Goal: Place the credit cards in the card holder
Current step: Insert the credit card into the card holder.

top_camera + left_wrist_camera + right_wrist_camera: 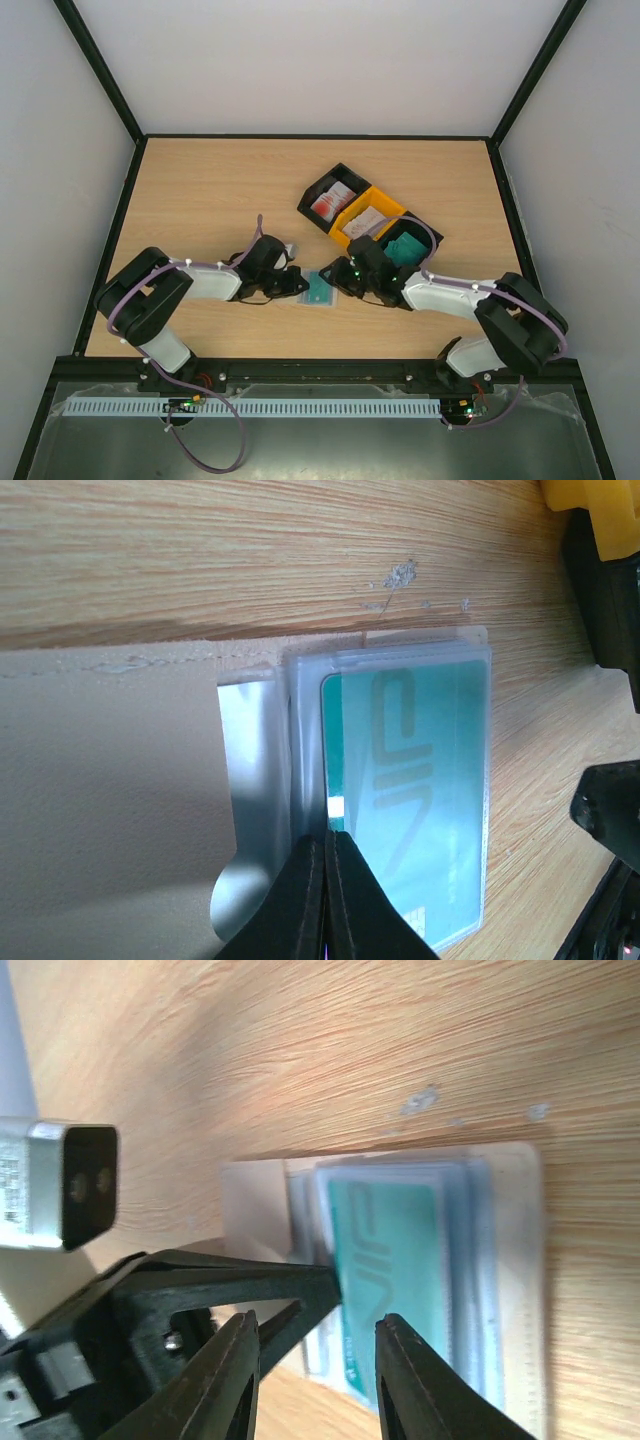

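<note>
Left gripper: your left gripper (325,842) sits closest to its wrist lens. Both black fingers are pressed flat together with no gap. Their tips rest on the clear pocket of the card holder (110,810), right at one long edge of the teal card (410,780). You cannot tell whether a layer of plastic is pinched between them.
Right gripper: your right gripper (318,1325) has its fingers standing apart with nothing clamped. One end of the teal card shows in the gap beneath them, and the left gripper's tips reach in just beside one of its fingers.
Card holder: it lies opened flat on the table (200,550), in the near half, between your two grippers. The beige flap lies on your left arm's side and the stacked clear pockets on your right arm's side.
Teal card: it lies flat at the top pocket, squared with the pocket's edges. Whether it is fully seated you cannot tell.
Bins: three open bins stand touching in a slanted row beyond your right gripper.
Far black bin (318,192): it holds white cards with red print (331,201).
Orange bin (345,235): it holds pale cards (366,222).
Near black bin (432,237): it holds more teal cards (405,247).
</note>
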